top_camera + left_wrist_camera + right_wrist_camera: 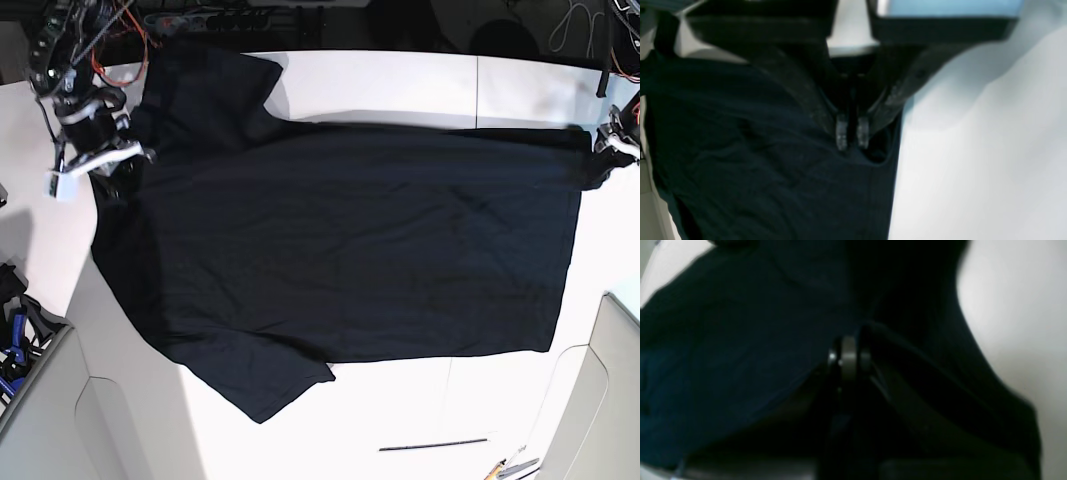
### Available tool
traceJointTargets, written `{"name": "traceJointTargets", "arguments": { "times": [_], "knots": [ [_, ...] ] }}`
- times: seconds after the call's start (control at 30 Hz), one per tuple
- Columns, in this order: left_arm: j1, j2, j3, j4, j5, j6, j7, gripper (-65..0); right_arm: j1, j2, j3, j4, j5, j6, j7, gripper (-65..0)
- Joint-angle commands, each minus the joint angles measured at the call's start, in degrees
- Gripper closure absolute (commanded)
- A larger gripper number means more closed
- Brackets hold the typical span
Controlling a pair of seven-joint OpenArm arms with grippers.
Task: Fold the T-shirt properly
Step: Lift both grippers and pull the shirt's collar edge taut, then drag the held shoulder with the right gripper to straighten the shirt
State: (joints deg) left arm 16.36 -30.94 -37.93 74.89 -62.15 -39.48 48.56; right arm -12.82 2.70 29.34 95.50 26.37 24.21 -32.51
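The black T-shirt [350, 240] lies spread over the white table [400, 85], shoulders to the left and hem to the right. One sleeve [210, 80] points to the far side, the other [270, 385] to the near edge. At the shirt's far right corner, my left gripper [603, 150] is shut on the hem; up close, its fingertips [851, 135] pinch the fabric [756, 150] beside bare table. My right gripper [118, 165] is shut on the cloth at the left shoulder, and in the right wrist view its tips [848, 356] are buried in dark fabric [740, 340].
Bare white table shows beyond the shirt's far side. Blue-handled items [15, 340] sit off the left side. Pens [510, 465] lie at the near right, beside a grey panel [610, 400].
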Motion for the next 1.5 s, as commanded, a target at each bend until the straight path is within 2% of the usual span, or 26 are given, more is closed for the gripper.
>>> {"name": "traceJointTargets", "arguments": {
  "times": [0.0,0.53,0.63,0.7,0.8,0.97,1.13,1.2,1.47],
  "knots": [
    [-0.33,-1.44,-0.57,0.79,-0.46,-0.52,-1.66,0.0,1.31,0.50,0.11,0.31,0.04,0.17,2.21,0.0],
    [-0.31,-1.44,-0.55,0.79,0.96,-0.52,-2.93,-1.2,4.04,0.48,0.09,-2.19,-1.55,0.22,2.73,0.0],
    [-0.31,-1.44,-0.55,0.79,0.94,-0.52,-2.93,-19.7,4.04,0.48,0.09,-2.19,-1.49,0.22,2.75,-22.2],
    [-0.31,-1.46,-0.55,0.79,0.94,-0.52,-2.93,-26.8,4.04,0.50,0.11,-2.16,-0.52,0.22,2.75,-29.0],
    [-0.31,-1.46,-0.57,0.79,0.20,-0.52,-2.95,-27.1,4.04,0.50,0.17,-1.73,1.07,0.24,2.45,-29.3],
    [-0.31,-1.46,-1.20,0.79,-0.37,-0.52,-2.86,-27.1,3.54,0.50,0.96,2.25,1.07,0.28,-2.29,-29.3],
    [-0.31,-1.49,-2.29,0.79,-0.44,-0.52,-2.05,-27.1,3.41,0.48,2.64,9.11,1.29,0.24,-15.02,-29.2],
    [-0.31,-1.49,-2.34,0.79,-0.59,-0.52,-2.05,-27.1,3.15,0.48,3.41,11.37,3.41,-0.02,-19.71,-29.1],
    [-0.31,-1.49,-2.32,0.79,0.09,-0.52,-2.03,-27.1,-8.55,0.44,3.58,18.67,6.05,0.00,-20.46,-29.1]
  ]
}}
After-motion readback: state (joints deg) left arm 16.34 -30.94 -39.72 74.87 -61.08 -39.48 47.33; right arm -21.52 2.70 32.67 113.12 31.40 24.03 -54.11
